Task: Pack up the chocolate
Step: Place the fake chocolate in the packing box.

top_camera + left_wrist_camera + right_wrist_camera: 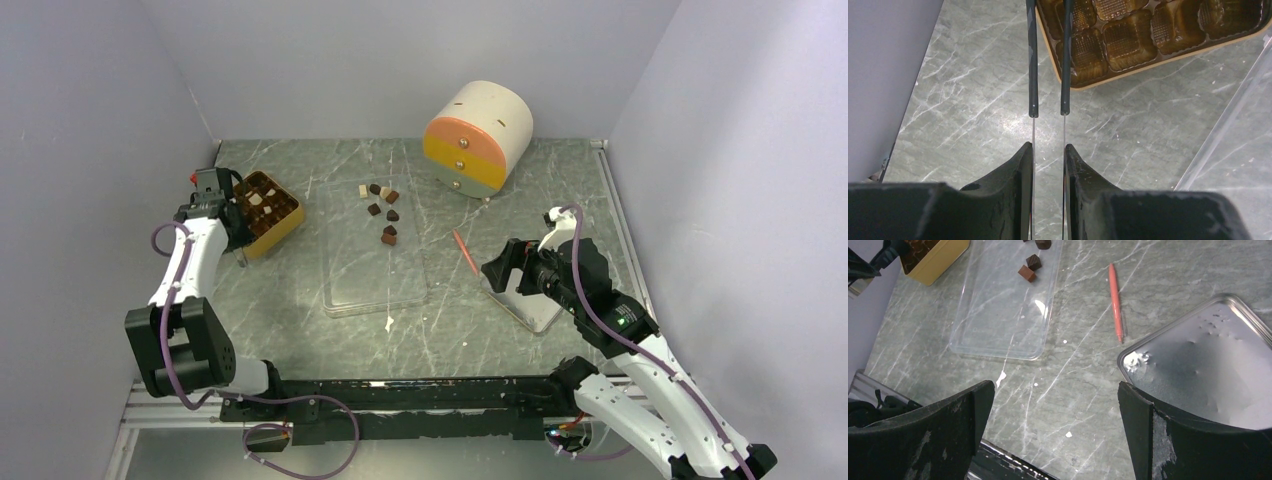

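Several loose chocolate pieces (385,212), brown and cream, lie at the far end of a clear flat tray (375,285); a few brown ones (1030,268) show in the right wrist view. A few more sit in the golden-brown compartmented tray (285,228) at the left. My left gripper (228,222) (1048,146) is shut on thin metal tweezers (1033,75), whose black-sleeved arms reach over the near corner of the compartmented tray (1158,59), above empty cells. My right gripper (497,270) (1058,385) hangs open over bare table, with nothing between its fingers.
A thin orange-red stick (465,252) (1116,300) lies right of the clear tray. A flat silver tin lid (535,310) (1208,360) rests under the right arm. A round cream, pink and yellow drawer box (478,137) stands at the back. Grey walls enclose the table.
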You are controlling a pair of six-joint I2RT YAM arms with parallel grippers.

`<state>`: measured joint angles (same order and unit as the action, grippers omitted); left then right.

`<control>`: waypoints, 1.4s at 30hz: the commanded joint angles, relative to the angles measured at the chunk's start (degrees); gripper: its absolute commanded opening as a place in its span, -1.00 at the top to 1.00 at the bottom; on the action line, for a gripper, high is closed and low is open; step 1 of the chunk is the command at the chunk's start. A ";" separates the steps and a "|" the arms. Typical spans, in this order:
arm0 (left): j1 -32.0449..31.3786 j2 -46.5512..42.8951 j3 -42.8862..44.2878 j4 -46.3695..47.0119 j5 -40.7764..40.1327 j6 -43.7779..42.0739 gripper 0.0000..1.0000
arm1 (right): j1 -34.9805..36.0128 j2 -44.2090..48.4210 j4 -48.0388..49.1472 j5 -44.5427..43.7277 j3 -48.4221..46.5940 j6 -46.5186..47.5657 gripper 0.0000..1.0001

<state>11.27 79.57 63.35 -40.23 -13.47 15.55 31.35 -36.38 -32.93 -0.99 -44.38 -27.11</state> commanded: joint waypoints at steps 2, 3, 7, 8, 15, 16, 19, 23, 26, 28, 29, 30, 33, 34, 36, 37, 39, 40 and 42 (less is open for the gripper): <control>0.25 0.85 2.61 2.54 -0.80 0.02 0.49 | 0.33 0.00 1.65 -0.24 -0.69 0.66 -1.00; 0.32 1.05 2.85 2.49 -0.70 0.05 0.46 | 0.36 -0.08 1.67 -0.31 -0.74 0.67 -1.00; 0.35 1.51 2.88 2.81 -0.48 -0.08 0.35 | 0.29 -0.09 1.38 -0.79 -0.88 0.90 -1.00; 0.34 1.55 2.88 2.72 -0.28 -0.05 0.32 | 0.29 -0.06 1.39 -0.91 -0.84 0.88 -1.00; 0.34 1.85 4.58 2.00 -0.07 -0.35 0.23 | 0.33 -0.20 1.20 -1.02 -1.23 0.87 -1.00; 0.33 1.88 4.95 2.00 0.02 -0.35 0.22 | 0.37 -0.23 1.20 -1.12 -1.28 0.92 -1.00; 0.33 1.86 6.51 1.49 0.45 -0.26 0.23 | 0.37 -0.57 1.27 -1.06 -1.37 0.92 -1.00; 0.39 0.93 8.39 1.28 3.06 -0.58 0.26 | 0.34 -0.64 1.45 -0.85 -1.43 0.53 -1.00; 0.33 0.13 9.43 1.45 5.70 -1.04 0.29 | 0.30 -0.87 1.28 -1.08 -1.83 0.46 -1.00; 0.27 -0.32 9.94 1.64 8.03 -1.87 0.30 | 0.36 -0.97 0.99 -1.56 -2.14 0.56 -1.00; 0.17 -0.48 10.11 1.54 9.00 -2.03 0.30 | 0.37 -1.05 0.87 -1.82 -2.28 0.55 -1.00; 0.04 -0.66 10.13 1.60 9.98 -2.14 0.30 | 0.37 -1.02 0.77 -1.94 -2.29 0.41 -1.00; -0.75 -1.40 9.95 1.86 11.96 -1.93 0.30 | 0.32 -1.05 0.72 -1.71 -2.16 0.06 -1.00; -1.15 -1.63 9.87 1.93 12.51 -1.93 0.30 | 0.30 -1.14 0.68 -1.63 -2.20 -0.03 -1.00; -2.59 -1.93 9.94 1.82 12.93 -1.91 0.31 | 0.37 -1.30 0.51 -1.47 -2.39 -0.38 -1.00; -3.66 -2.10 9.90 1.82 12.95 -1.93 0.30 | 0.32 -1.32 0.50 -1.47 -2.38 -0.54 -1.00; -5.90 -2.21 9.82 1.95 13.56 -2.22 0.31 | 0.33 -1.25 0.67 -1.70 -2.17 -0.73 -0.99; -7.28 -2.25 9.66 1.95 13.75 -2.36 0.31 | 0.36 -1.24 0.69 -1.92 -2.12 -0.83 -0.99; -10.25 -2.10 9.71 1.51 13.56 -2.52 0.31 | 0.37 -1.45 0.61 -2.06 -2.23 -1.02 -0.99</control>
<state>5.58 79.50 71.11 -39.75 -2.24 14.22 31.35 -37.82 -33.10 -1.63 -44.40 -27.42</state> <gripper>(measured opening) 0.353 0.997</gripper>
